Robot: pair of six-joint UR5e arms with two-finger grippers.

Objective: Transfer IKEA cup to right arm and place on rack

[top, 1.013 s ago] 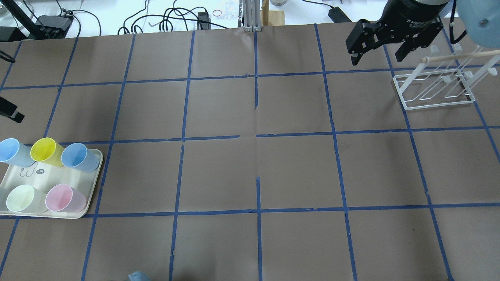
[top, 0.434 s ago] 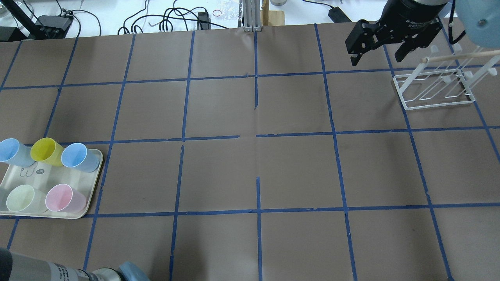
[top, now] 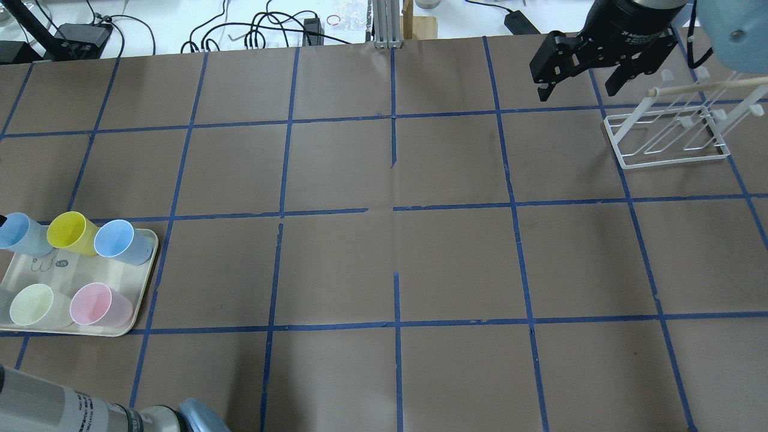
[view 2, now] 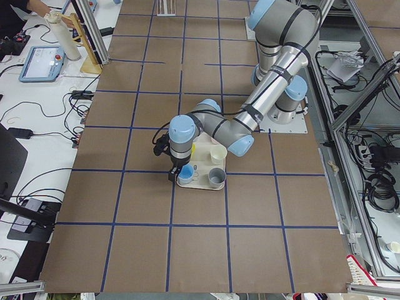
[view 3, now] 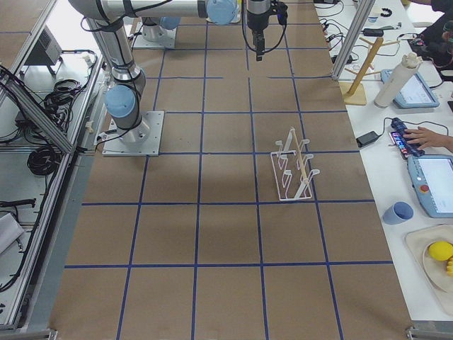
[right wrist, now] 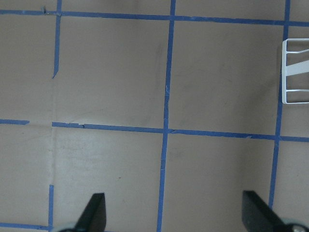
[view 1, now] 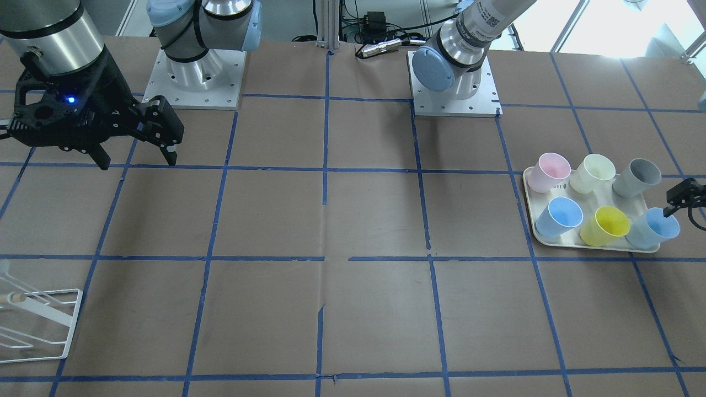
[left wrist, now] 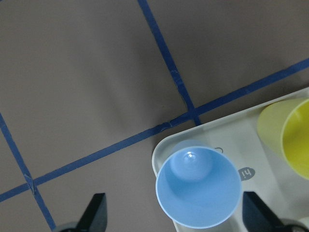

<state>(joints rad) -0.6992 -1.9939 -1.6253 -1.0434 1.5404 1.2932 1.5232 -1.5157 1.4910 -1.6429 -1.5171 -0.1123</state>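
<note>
The IKEA cup is pale icy-blue with a sky-blue inside. It stands upright at the far left corner of the cream tray and also shows in the front view. My left gripper is open and sits above the cup, one finger on each side, not touching it. It is cut by the frame edge in the front view. My right gripper is open and empty, hanging just left of the white wire rack. The rack's corner shows in the right wrist view.
The tray also holds a yellow cup, a stronger blue cup, a pale green cup, a pink cup and a grey cup. My left arm's elbow crosses the bottom left corner. Cables lie beyond the table's far edge.
My left gripper has moved from beyond the tray down to the pale blue cup, and the left elbow has swung into the bottom left corner. The right gripper has not moved.
</note>
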